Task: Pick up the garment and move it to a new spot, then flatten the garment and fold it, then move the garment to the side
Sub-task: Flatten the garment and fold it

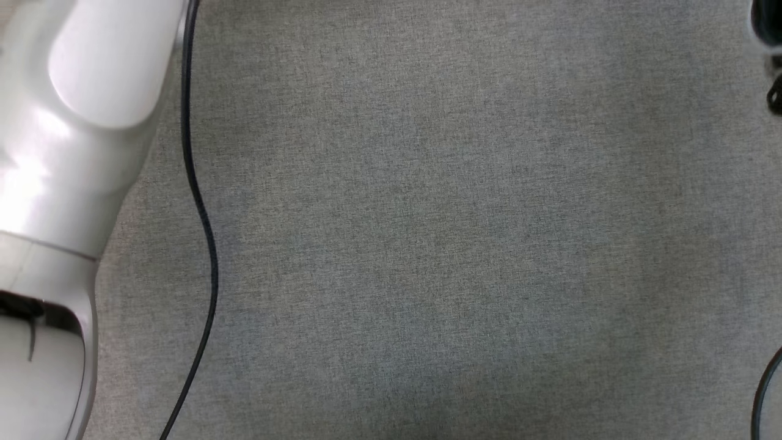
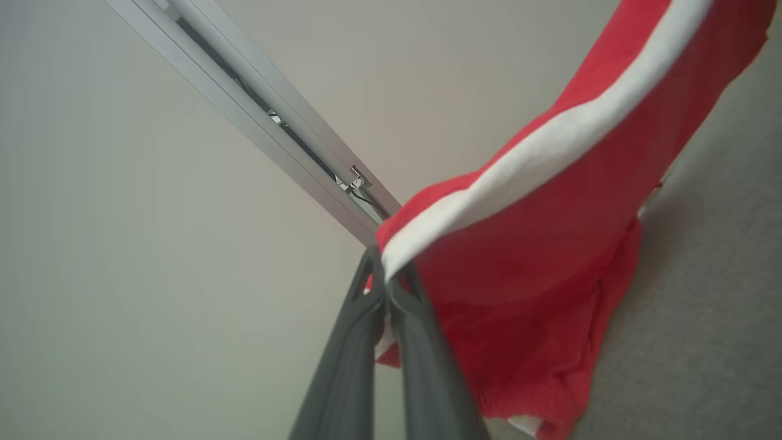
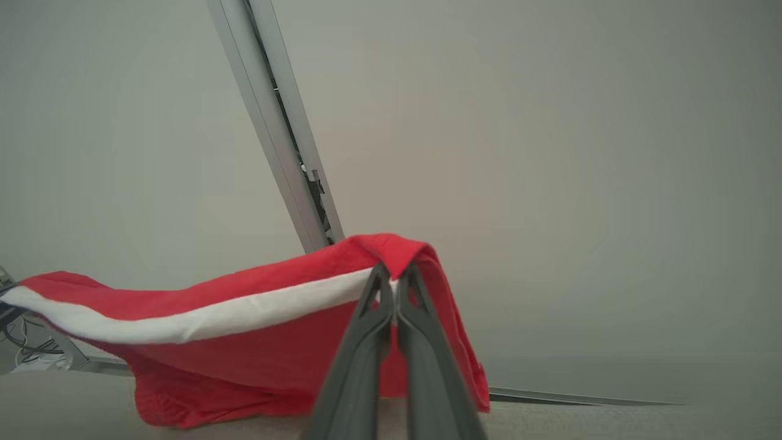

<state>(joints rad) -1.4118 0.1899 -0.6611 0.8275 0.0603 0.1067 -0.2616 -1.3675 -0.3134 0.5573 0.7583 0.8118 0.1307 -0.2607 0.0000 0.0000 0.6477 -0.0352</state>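
L claw (image 2: 386,286): shut tight, pinching the top edge of a red garment (image 2: 550,232) right at the end of its white stripe (image 2: 550,137). R claw (image 3: 394,288): same, clamped shut on a red fold just above where the stripe ends.

Garment hangs betw. the two claws. Stripe runs along the upper edge, the rest sags below w/ a gathered hem lowest.

R wrist view: bottom of the cloth is down at the grey surface (image 3: 611,421); touching or not, can't tell. L wrist view: same surface off to the right, behind the cloth.

Beyond, in both wrist views: slanted aluminium rail (image 2: 275,116) against a plain pale wall (image 2: 122,244).

Head view gives other stuff: grey surface seen from above, weave visible. Pale forearm (image 1: 67,122) at left, thin black cable (image 1: 198,201) just beside it. 2nd cable loop (image 1: 763,391) at lower right edge.
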